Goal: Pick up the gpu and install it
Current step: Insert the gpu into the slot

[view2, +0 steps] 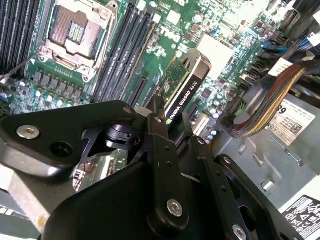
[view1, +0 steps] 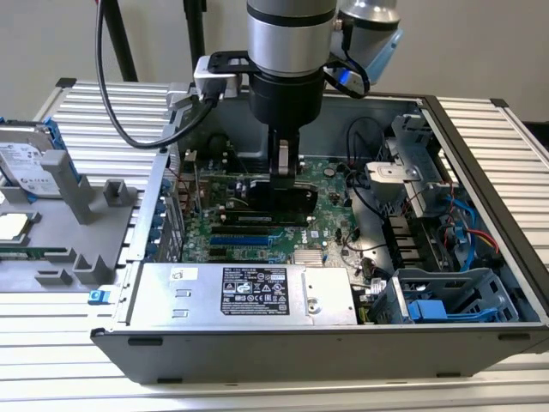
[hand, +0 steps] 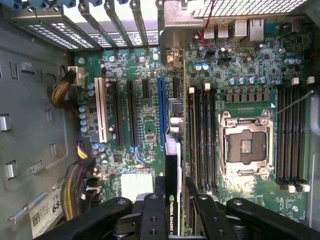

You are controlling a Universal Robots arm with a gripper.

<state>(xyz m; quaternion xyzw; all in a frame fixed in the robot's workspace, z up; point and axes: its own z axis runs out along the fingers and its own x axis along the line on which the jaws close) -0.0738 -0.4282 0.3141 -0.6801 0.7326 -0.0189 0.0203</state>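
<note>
Clamped on the gpu point(view2: 183, 85): end effector point(view1: 284, 168) with a finger on each broad face, pinching the card's top edge so the connector edge hangs free below. Carried edge-on and upright, black cooler face outward in the exterior view point(view1: 273, 203), which suits a straight push into a slot. Lowered inside the open computer case point(view1: 480, 129), just above the motherboard point(hand: 145, 107), over the expansion slots and alongside the blue slot point(hand: 161, 105) in the first wrist view. Not yet seated in that slot, merely aligned with it.

Tight quarters around the motherboard. Banks of memory slots point(hand: 202, 135) running parallel just beside the card, then the bare processor socket point(hand: 246, 146) beyond them. On the card's other side, the white slot point(hand: 103, 112) and further black slots, with bundled cables point(hand: 75, 187) near the case wall. Power supply point(view1: 249, 292) standing tall along the motherboard's near edge in the exterior view, drive cages point(view1: 446, 296) at its corner. Open room only straight upward.
</note>
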